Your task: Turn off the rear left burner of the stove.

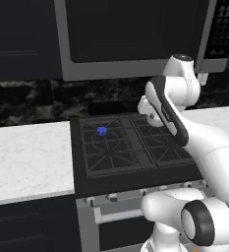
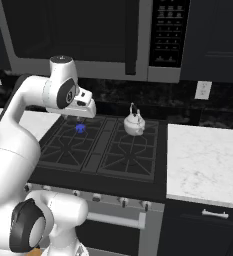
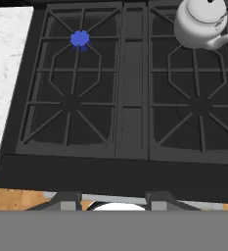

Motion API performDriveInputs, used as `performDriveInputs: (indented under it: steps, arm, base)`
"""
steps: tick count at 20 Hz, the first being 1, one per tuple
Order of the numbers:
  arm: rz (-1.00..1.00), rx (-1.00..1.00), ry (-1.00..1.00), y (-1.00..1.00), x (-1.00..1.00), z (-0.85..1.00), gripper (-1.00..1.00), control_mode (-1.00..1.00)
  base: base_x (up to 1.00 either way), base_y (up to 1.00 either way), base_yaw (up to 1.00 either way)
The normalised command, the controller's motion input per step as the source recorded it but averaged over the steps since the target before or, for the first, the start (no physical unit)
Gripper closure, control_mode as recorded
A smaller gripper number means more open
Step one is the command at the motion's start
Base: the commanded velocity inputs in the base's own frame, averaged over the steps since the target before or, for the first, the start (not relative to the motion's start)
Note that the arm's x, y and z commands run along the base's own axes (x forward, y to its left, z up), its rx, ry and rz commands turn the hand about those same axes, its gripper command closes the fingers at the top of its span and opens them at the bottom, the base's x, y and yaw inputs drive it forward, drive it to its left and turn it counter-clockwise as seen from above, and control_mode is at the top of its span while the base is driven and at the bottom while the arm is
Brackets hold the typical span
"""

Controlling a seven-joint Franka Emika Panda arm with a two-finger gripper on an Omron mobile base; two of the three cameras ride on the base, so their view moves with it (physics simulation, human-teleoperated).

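Note:
The black stove [image 1: 135, 180] [image 2: 100, 181] [image 3: 120, 175] has dark grates over four burners. The rear left burner [image 1: 101, 131] [image 2: 80, 128] [image 3: 79, 38] shows a small blue flame at its centre. My gripper [image 3: 113, 200] [image 2: 79, 118] hangs high in front of the cooktop, near the stove's middle and pointing down. Its fingertips stand wide apart with nothing between them. It touches nothing. A row of small silver knobs [image 1: 111, 197] [image 2: 123, 201] runs along the stove's front, well below the hand.
A steel kettle [image 2: 134, 123] [image 3: 198, 22] sits on the rear right burner. A microwave [image 1: 130, 34] [image 2: 88, 35] hangs above the stove. White marble counters [image 1: 27, 157] [image 2: 208, 160] flank the stove on both sides.

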Motion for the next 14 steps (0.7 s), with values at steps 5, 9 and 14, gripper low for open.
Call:
performDriveInputs:
  steps: [5, 9, 14]
  arm:
    - [0.00, 0.00, 0.00, 0.00, 0.00, -0.03, -1.00, -1.00]
    - [0.00, 0.00, 0.00, 0.00, 0.00, 0.00, -1.00, -1.00]
    - [0.03, -0.04, 0.02, 0.23, 0.00, -0.02, -1.00, -1.00]
  base:
    - [0.00, 0.00, 0.00]
    - [0.00, 0.00, 0.00]
    - [0.00, 0.00, 0.00]
